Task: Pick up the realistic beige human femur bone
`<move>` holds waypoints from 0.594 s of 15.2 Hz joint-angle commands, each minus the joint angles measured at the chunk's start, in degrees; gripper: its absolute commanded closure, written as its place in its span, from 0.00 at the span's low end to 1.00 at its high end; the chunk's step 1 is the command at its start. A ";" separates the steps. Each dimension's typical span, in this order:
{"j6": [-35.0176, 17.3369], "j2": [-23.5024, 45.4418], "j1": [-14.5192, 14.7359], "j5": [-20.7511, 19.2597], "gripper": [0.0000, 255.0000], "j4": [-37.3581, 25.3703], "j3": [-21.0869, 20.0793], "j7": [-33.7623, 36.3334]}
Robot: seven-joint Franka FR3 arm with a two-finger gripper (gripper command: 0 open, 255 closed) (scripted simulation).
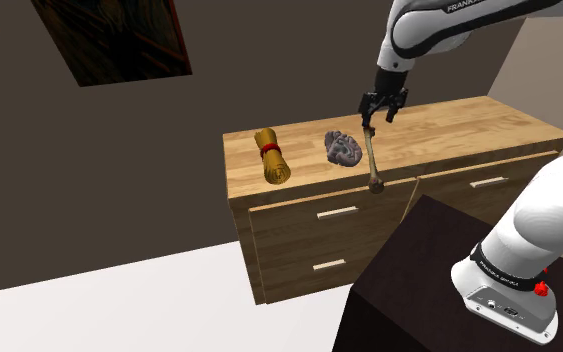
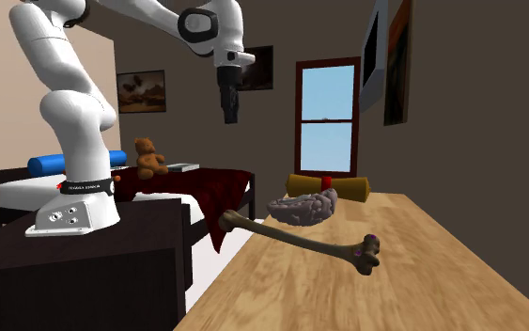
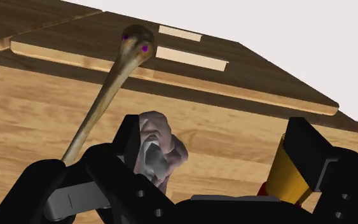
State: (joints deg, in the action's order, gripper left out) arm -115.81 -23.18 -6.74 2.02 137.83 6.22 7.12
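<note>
Claw (image 1: 383, 114) hangs released, empty, in the shoulder view over the far end of the femur bone (image 1: 372, 158), which lies on the wooden surface (image 1: 459, 130), long axis toward the front edge. Second exterior view: well above it. Wrist view: I see its shaft outside one finger (image 3: 125, 143).

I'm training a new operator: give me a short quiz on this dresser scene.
1. True or false: the long beige bone lies on the light wooden dresser.
2. What sits between the bone and the yellow rolled scroll with a red band? A) mug B) lumpy grey-purple mass C) shoe
3. Fill in: the black claw, above the bone, is ____.
Key: 1 true; 2 B; 3 open.
</note>
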 commanded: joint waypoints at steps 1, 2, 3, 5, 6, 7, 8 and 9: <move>-2.68 4.20 -0.67 0.04 0.00 -1.31 0.47 1.20; -3.99 6.07 -1.05 0.05 0.00 -1.75 0.82 1.63; -5.25 7.96 -1.42 0.08 0.00 -2.23 1.19 2.04; -7.66 11.76 -2.14 0.25 0.00 -3.35 1.93 2.82; -8.79 13.68 -2.49 0.37 0.00 -3.98 2.31 3.18; -9.89 15.59 -2.84 0.54 0.00 -4.66 2.70 3.53; -10.93 17.51 -3.18 0.74 0.00 -5.38 3.09 3.86; -11.93 19.44 -3.53 0.98 0.00 -6.15 3.47 4.17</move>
State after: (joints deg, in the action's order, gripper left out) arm -126.46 -5.75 -10.00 2.77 132.30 9.40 10.77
